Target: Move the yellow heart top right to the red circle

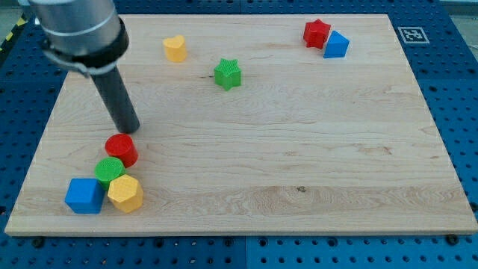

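The yellow heart [175, 48] lies near the view's top, left of centre. The red circle [121, 149] sits at the lower left of the wooden board. My tip [128, 130] is just above the red circle, close to its upper edge, and far below and left of the yellow heart. The rod rises up and to the left out of the view.
A green circle [110, 170], a yellow hexagon [125, 193] and a blue cube [84, 196] cluster below the red circle. A green star [228, 74] lies right of the heart. A red star [317, 33] and a blue block [336, 45] sit at the top right.
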